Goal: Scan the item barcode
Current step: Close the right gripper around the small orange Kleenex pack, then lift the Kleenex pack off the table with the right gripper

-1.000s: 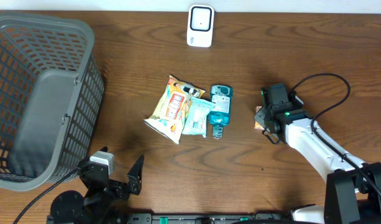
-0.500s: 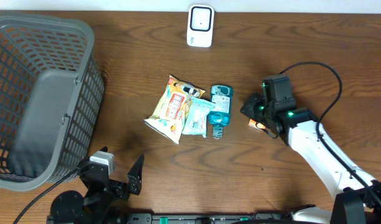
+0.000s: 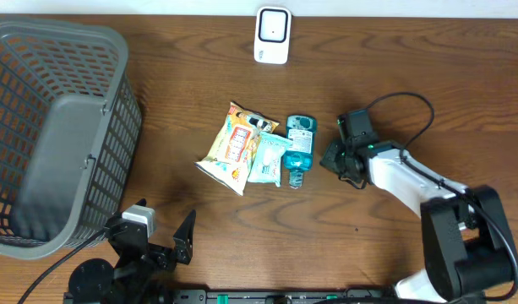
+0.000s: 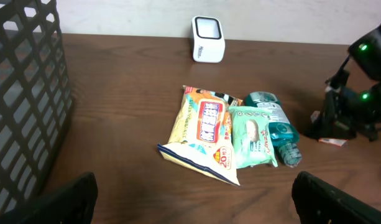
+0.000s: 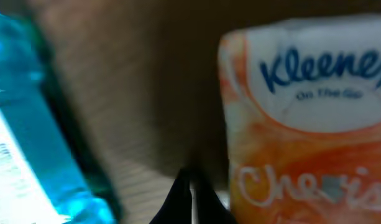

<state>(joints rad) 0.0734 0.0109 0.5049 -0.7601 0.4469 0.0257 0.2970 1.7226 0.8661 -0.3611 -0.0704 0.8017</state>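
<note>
A white barcode scanner (image 3: 273,35) stands at the table's far edge, also in the left wrist view (image 4: 208,47). Mid-table lie a yellow snack bag (image 3: 232,148), a green wipes pack (image 3: 267,159) and a blue bottle (image 3: 298,150). My right gripper (image 3: 333,160) is shut and empty, low over the table between the bottle (image 5: 28,124) and an orange Kleenex tissue pack (image 5: 302,112). The arm hides most of that pack from above; a corner shows in the left wrist view (image 4: 330,140). My left gripper (image 3: 164,235) stands open at the near edge, far from the items.
A large grey mesh basket (image 3: 51,135) fills the left side of the table; its wall rises at the left of the left wrist view (image 4: 22,93). The right arm's black cable (image 3: 411,105) loops above the arm.
The right arm has swung left toward the blue bottle, its wrist turned, and it now covers the tissue pack from above. The left arm has not moved.
</note>
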